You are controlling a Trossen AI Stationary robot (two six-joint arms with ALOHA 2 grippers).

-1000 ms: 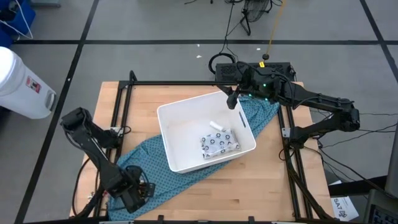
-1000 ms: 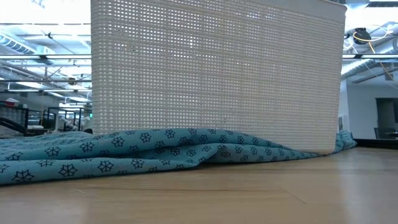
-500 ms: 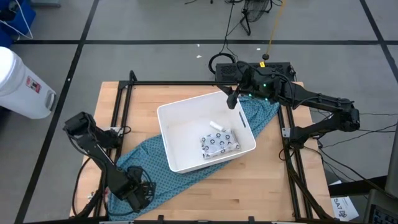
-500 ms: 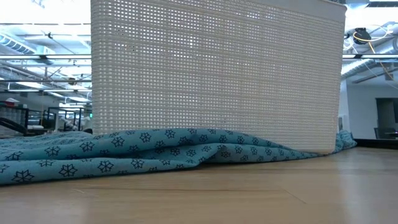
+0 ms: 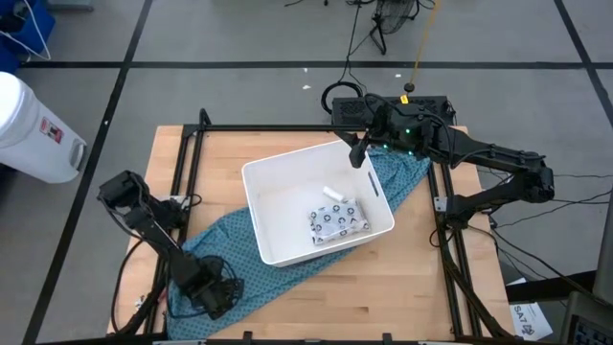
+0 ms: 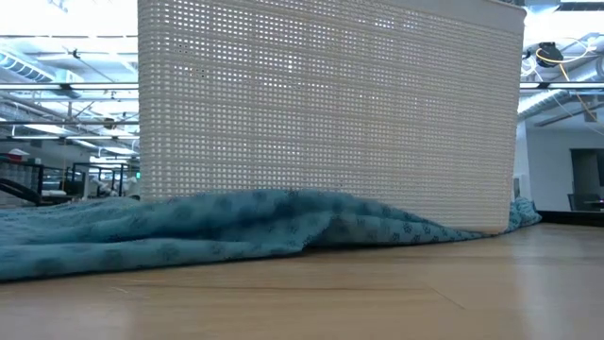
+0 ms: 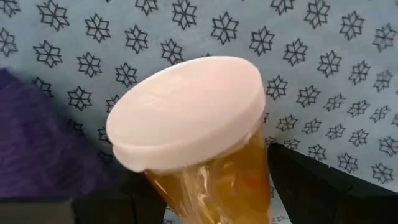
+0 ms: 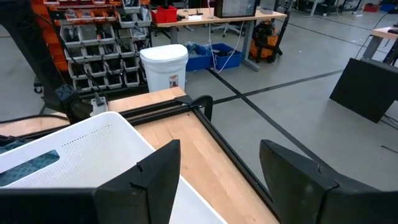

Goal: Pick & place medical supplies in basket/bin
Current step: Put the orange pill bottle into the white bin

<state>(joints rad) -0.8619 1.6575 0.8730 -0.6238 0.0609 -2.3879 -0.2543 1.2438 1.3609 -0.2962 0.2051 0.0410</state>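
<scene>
The orange bottle [image 7: 202, 140] sits between my left tool's [image 5: 206, 295] fingers, white cap toward the camera, over the patterned cloth [image 7: 311, 81]. I judge this the grasp step; next I lift and carry it to the white bin [image 5: 271, 182]. My right tool [image 8: 221, 177] waits spread, empty, beside the bin's far rim.

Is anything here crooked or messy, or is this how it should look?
The white bin sits askew to the table edges, on a rumpled teal cloth that bunches against its wall. Nothing looks spilled or broken.
</scene>
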